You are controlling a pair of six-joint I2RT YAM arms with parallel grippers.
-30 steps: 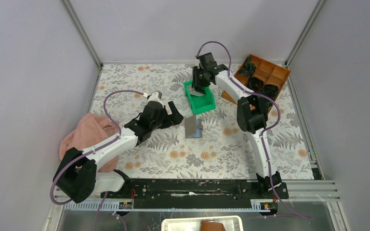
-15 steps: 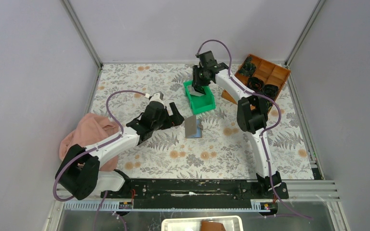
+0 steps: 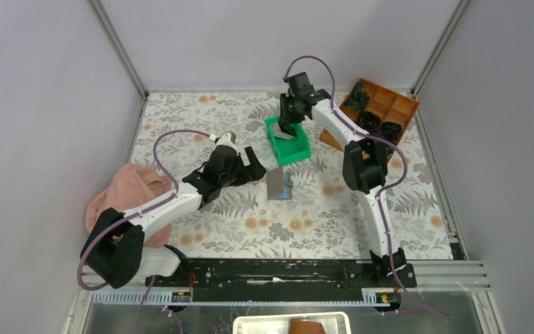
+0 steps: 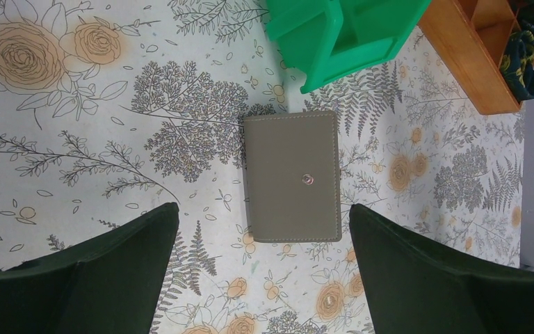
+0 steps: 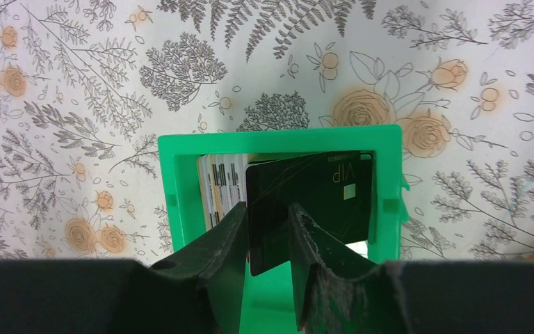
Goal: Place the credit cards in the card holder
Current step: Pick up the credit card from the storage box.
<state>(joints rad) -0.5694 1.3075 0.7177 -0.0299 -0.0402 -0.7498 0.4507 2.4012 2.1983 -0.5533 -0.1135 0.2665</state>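
The card holder [image 3: 279,183] is a partly open grey wallet with a snap, lying flat on the floral table; it also shows in the left wrist view [image 4: 292,177]. My left gripper [image 3: 256,165] is open and empty just left of it, with the wide jaws either side of its near edge [image 4: 264,209]. My right gripper [image 3: 288,129] reaches down into the green bin [image 3: 299,152]. Its jaws [image 5: 269,207] stand a narrow gap apart astride the lower left corner of a dark credit card [image 5: 313,188] marked VIP. The left finger touches the card's edge. More cards [image 5: 219,188] stand on edge at the bin's left.
The green bin's rim [image 5: 278,141] surrounds the right fingers; the bin [image 4: 334,42] lies just beyond the wallet. A brown compartment tray [image 3: 389,104] with dark items stands at the back right. A pink cloth [image 3: 128,195] lies by the left arm.
My right gripper has shifted slightly to the right over the bin. My left gripper has edged a little toward the wallet. The wallet has not moved.
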